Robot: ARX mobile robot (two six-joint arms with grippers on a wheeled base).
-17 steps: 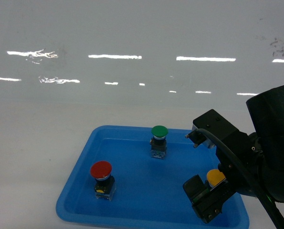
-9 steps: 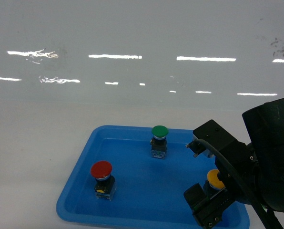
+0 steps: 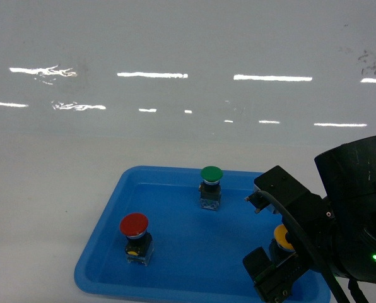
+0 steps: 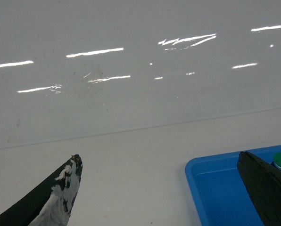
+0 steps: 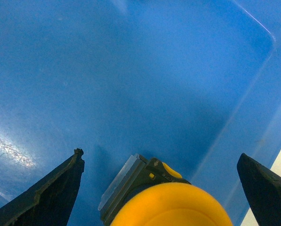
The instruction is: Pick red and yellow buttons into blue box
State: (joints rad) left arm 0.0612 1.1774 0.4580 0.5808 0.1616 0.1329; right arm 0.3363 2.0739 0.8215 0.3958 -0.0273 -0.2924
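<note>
The right arm is matte black and blocky, with a black cable running along it, small silver screws on its boxy wrist housing and a tiny green light glowing on the bulky rear casing. The right gripper has dark, tapered fingers. The left gripper has the same black fingers, one scuffed with white wear marks.

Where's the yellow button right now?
In the head view the yellow button stands at the blue tray's right end, between the right gripper's open jaws, right of the green button.
</note>
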